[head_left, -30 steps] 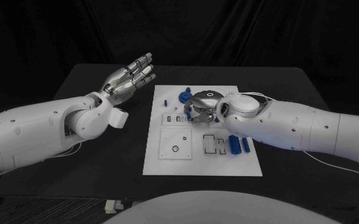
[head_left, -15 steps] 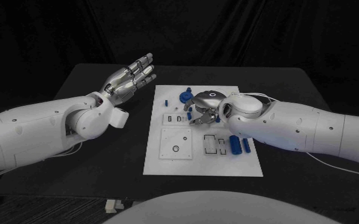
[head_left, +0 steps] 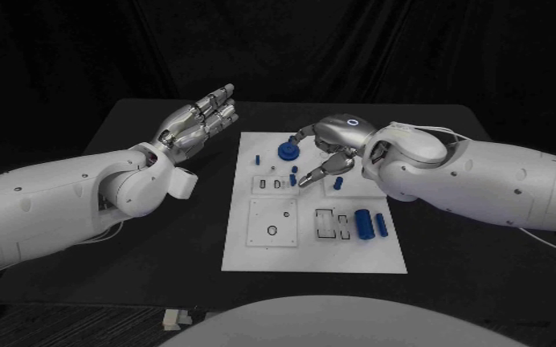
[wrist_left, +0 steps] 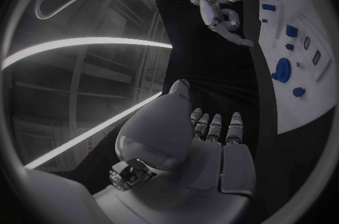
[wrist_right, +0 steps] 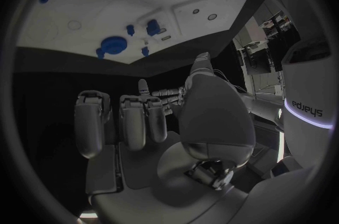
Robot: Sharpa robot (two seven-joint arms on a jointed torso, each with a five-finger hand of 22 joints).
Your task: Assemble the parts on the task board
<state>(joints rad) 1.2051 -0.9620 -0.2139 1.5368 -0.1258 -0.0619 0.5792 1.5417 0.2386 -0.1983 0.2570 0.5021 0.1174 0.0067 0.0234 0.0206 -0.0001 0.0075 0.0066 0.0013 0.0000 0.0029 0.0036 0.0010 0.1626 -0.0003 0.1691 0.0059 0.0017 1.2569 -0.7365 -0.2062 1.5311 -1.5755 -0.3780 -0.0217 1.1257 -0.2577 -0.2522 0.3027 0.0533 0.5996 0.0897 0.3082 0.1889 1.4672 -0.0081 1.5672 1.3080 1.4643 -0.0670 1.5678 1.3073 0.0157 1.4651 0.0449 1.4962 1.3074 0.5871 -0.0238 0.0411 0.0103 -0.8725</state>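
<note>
The white task board (head_left: pixel 261 251) lies mid-table with blue parts (head_left: pixel 364 224) scattered across it, some near its far end. The right hand (head_left: pixel 330 148) hovers over that far end, fingers loosely apart, holding nothing. Left of the board, the left hand (head_left: pixel 199 123) is raised, fingers straight and pressed together.

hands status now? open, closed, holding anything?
Left hand: open, fingers straight, holding nothing, raised beside the task board.
Right hand: part open, holding nothing, over the board.
</note>
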